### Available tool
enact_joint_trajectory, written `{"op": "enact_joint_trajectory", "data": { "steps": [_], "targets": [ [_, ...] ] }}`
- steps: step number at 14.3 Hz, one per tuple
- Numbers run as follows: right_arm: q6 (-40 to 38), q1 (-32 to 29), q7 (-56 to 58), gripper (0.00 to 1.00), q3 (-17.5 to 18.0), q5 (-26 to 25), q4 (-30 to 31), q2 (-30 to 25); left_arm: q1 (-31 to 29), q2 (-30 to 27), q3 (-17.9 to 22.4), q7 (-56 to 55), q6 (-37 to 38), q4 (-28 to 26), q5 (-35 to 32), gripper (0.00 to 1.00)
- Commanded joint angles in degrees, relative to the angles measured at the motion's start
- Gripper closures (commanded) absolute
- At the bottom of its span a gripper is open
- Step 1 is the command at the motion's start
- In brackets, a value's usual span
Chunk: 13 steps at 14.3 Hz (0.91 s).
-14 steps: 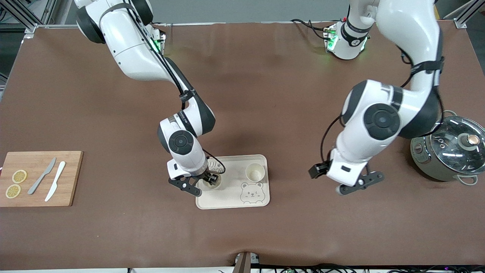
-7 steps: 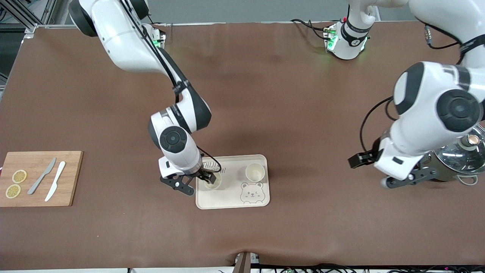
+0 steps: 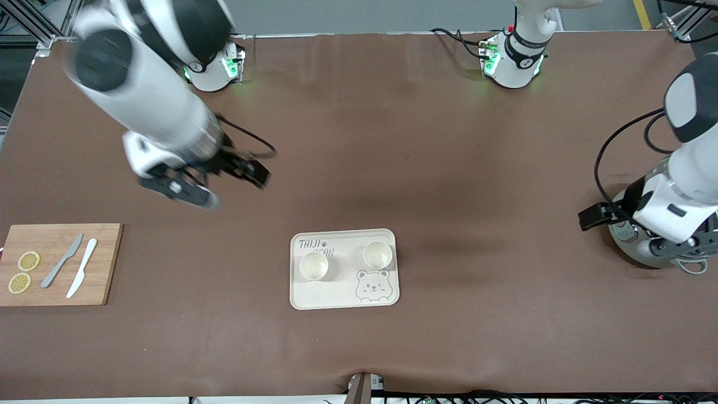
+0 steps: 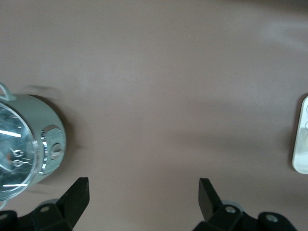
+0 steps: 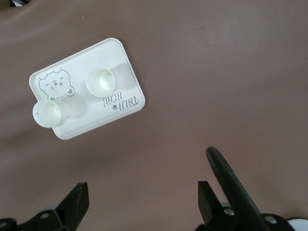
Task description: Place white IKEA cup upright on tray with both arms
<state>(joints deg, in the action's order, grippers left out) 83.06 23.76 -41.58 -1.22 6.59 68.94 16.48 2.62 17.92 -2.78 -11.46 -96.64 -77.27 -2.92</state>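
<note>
1. With both white round cups, one (image 3: 313,265) toward the right arm's end and one (image 3: 377,255) toward the left arm's, upright on the cream-white rectangular tray (image 3: 344,297), placement looks complete.
2. The right gripper (image 3: 224,168), over bare brown table, is spread wide and empty.
3. The left gripper (image 4: 143,198), beside the grey lidded pot (image 3: 645,255), gapes empty too.
4. Retreating well means lifting clear and avoiding the pot.

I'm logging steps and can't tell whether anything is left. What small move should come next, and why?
Probably just retreat the right arm to rest. Both cups stand upright on the tray. The right pincer is open and empty over bare table, and the left pincer is open beside the pot.
</note>
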Motion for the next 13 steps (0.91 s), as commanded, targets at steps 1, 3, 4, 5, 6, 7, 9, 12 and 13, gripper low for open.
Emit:
{"op": "enact_joint_trajectory", "data": {
  "steps": [1,3,4,5,6,7,9,12,13],
  "targets": [
    [-6.83,-6.6,8.68,0.0,0.52,1.85,4.01,-9.16,-2.25,-6.13,-0.73,3.54,0.05,-6.12,0.98,0.0],
    [-9.49,-11.17,15.8,0.0,0.52,-0.07,7.5,-14.08,-3.58,-9.12,-0.73,6.44,1.02,-8.41,1.07,0.0],
    [-8.8,-12.24,19.4,0.0,0.52,-3.65,11.27,-17.07,-3.67,-10.61,-0.65,6.8,1.02,-9.64,1.07,0.0],
    [-7.05,-13.12,24.05,0.0,0.52,-7.17,14.78,-19.53,-3.67,-11.84,-0.56,6.8,1.02,-10.35,1.07,0.0],
    [-5.03,-15.3,28.27,0.0,0.34,-8.07,17.86,-21.56,-3.67,-12.81,-0.47,6.8,1.11,-10.96,1.07,0.0],
    [-2.83,-18.37,32.92,0.0,0.08,-8.0,20.33,-22.89,-3.67,-13.52,-0.47,6.89,2.06,-11.05,1.07,0.0],
    [-0.54,-23.82,41.72,0.0,-0.01,-7.99,21.15,-22.9,-3.58,-14.66,-0.47,6.89,2.6,-11.14,1.07,0.0],
    [2.89,-27.09,44.22,0.0,-0.01,-7.91,21.67,-21.24,-3.67,-14.84,-0.38,6.98,3.13,-9.83,0.98,0.0],
    [3.95,-27.27,45.09,0.0,-0.1,-7.91,21.85,-20.53,-3.58,-14.32,-0.29,6.98,3.13,-8.69,0.72,0.0]
  ]
}}
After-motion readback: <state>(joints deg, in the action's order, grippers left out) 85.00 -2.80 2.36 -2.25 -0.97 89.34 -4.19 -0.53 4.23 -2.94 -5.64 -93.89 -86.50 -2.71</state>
